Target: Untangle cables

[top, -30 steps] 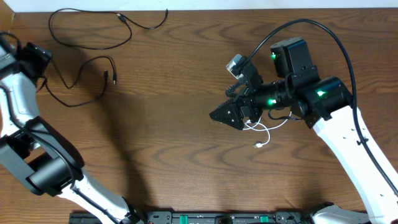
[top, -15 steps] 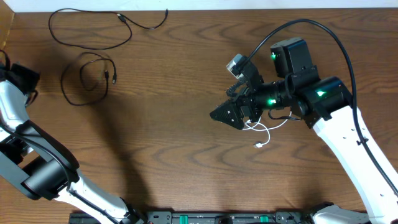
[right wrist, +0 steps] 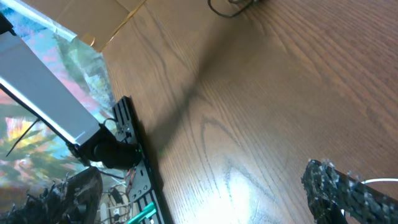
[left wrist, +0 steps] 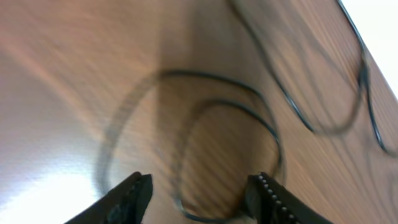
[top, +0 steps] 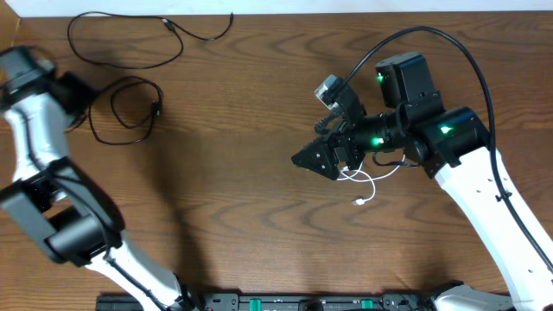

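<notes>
The short black cable (top: 121,108) lies in a loose double loop at the far left. My left gripper (top: 79,93) is open right beside it; in the left wrist view the loop (left wrist: 249,106) lies on the table between and beyond the spread fingers (left wrist: 134,196), not gripped. The longer black cable (top: 130,39) curves along the back edge, apart from the loop, and also shows in the left wrist view (left wrist: 348,118). The white cable (top: 367,181) lies in small coils under my right gripper (top: 315,160), which is open and empty; a bit of white cord (right wrist: 379,182) shows by its right finger.
A thick black arm cord (top: 449,43) arcs over the right arm. A black rail (top: 294,302) with green parts runs along the table's front edge, also seen in the right wrist view (right wrist: 134,155). A cardboard box (right wrist: 118,12) stands beyond the table.
My left arm swung out to the left edge and back in toward the short black cable, whose stretched line has gathered into a tighter loop. The right arm and white cable have not moved.
</notes>
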Tool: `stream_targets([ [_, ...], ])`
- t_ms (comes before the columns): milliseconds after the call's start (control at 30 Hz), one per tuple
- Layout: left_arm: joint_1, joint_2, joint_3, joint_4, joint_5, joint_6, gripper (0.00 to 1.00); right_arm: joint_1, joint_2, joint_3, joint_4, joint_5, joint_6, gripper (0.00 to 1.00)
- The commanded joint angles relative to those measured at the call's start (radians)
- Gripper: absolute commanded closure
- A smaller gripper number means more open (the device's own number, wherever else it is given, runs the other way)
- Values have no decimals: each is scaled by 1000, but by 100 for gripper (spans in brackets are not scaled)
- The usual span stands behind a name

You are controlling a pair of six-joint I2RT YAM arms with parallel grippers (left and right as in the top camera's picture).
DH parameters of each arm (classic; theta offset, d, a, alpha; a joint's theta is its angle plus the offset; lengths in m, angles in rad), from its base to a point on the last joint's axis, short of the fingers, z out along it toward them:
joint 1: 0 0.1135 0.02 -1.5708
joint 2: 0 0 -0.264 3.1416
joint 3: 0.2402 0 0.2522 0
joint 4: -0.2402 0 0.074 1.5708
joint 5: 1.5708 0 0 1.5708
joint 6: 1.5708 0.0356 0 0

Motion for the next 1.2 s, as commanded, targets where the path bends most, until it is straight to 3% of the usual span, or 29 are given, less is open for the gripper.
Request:
stream_targets([
  [0, -111, 8, -6, -8, -108, 84, 45, -1, -9, 5, -1, -4, -3, 1],
  [100, -196, 19, -6, -7, -193, 87, 42, -1, -9, 5, -2, -4, -3, 1],
  [233, -248, 52, -6, -14, -200, 106, 36, -1, -9, 5, -5, -3, -3, 1],
  [300, -262, 70, -6, -24, -200, 106, 28, -1, -9, 5, -6, 10, -3, 1],
  [367, -277, 82, -6, -50, -196, 105, 20, -1, -9, 5, -6, 117, 18, 1],
  [433, -283, 79, -5, -56, -196, 105, 12, -8, -7, 5, -13, 338, 190, 1],
  [533, -281, 80, -6, -42, -201, 106, 12, -31, -3, 5, -34, 492, 324, 1],
  [733, -280, 99, -6, -52, -201, 247, 12, -71, 6, 5, -68, 501, 318, 1],
  [967, -282, 156, -6, -96, -184, 248, 12, -71, 9, 5, -72, 518, 299, 1],
  [1067, -283, 133, -5, -122, -85, 248, 12, -75, 9, 5, -82, 650, 263, 1],
  [1167, -283, 76, -5, -127, 97, 234, 11, -117, 9, 5, -106, 780, 355, 1],
])
